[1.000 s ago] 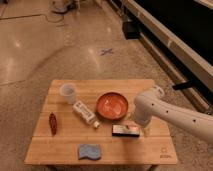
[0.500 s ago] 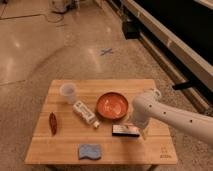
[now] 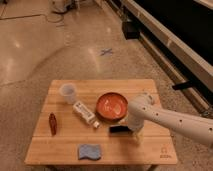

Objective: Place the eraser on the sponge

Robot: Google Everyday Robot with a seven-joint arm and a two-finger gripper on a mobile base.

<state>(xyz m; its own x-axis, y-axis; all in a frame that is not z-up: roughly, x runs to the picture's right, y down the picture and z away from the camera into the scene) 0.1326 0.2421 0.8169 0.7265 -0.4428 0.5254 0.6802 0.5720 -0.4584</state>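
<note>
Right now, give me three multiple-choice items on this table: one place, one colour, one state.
1. Where is the sponge?
A. By the table's near edge
B. By the far edge
C. On the floor

2. What colour is the bowl?
A. Blue
B. Orange
C. White

3. How is the eraser?
A. On the sponge
B. In the bowl
C. On the table beside the gripper

Answers:
1 A: it lies nearest the camera.
2 B: its inside is plainly orange.
3 C: the eraser lies in front of the bowl, the gripper is at its right end, and the sponge is apart.
</note>
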